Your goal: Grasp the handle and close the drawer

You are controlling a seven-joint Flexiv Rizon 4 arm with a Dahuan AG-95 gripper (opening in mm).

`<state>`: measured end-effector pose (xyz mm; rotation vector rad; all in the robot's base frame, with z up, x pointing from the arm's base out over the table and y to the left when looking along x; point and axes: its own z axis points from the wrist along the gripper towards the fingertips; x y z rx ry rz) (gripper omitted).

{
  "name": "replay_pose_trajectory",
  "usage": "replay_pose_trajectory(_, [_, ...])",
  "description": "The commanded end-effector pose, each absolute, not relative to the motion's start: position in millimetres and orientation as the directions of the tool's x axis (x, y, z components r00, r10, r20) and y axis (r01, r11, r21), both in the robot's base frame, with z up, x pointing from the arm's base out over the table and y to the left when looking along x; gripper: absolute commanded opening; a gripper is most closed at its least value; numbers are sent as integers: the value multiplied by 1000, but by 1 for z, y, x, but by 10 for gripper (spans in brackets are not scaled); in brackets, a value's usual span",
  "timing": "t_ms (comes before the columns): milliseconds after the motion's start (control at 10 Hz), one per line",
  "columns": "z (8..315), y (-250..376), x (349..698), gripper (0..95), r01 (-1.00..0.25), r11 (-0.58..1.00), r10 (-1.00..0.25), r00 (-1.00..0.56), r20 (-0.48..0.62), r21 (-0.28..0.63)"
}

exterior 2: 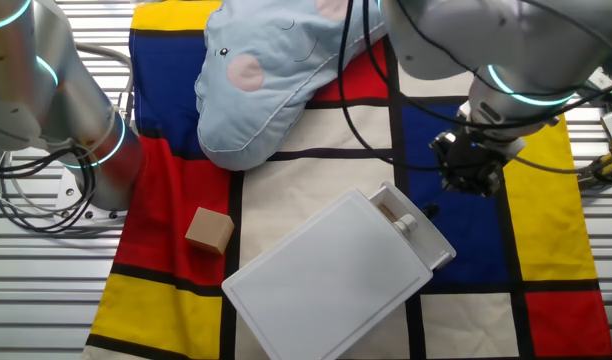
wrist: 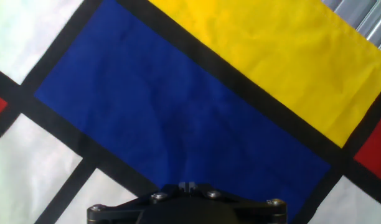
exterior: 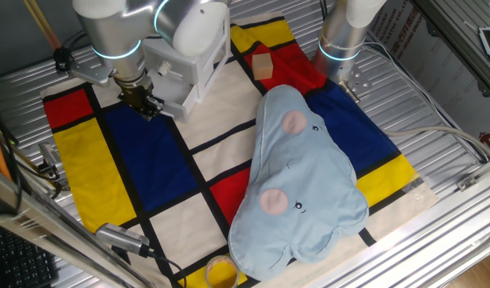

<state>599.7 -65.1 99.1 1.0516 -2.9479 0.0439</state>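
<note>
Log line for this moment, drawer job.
gripper: above blue cloth, holding nothing visible, jaws unclear | drawer: slightly open, handle untouched | step: approach

A cloth (exterior: 173, 172) of red, yellow, blue and white blocks parted by black lines covers the table (exterior: 437, 104), whose bare ribbed metal shows around it. A pale blue cushion (exterior: 301, 180) shaped like a face, with two pink cheeks and small dark eyes, lies across the cloth's middle and reaches its near edge in one fixed view. A tan wooden cube (exterior: 263, 66) sits on a red block beyond the cushion, apart from it. A yellow roll of tape (exterior: 221, 273) lies at the cloth's edge, just beside the cushion's lower end. Cables (exterior: 421, 132) run over the bare metal. A second arm's silver base (exterior: 345, 36) stands near the cube.
</note>
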Motion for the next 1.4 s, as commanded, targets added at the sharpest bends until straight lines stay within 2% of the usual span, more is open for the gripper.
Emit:
replay_pose_trajectory(100, [100,-66,599,190,-625,781,-625,-781,27,0])
replay_pose_trajectory(1400, [99,-73,594,190,-611,792,-610,-792,23,5])
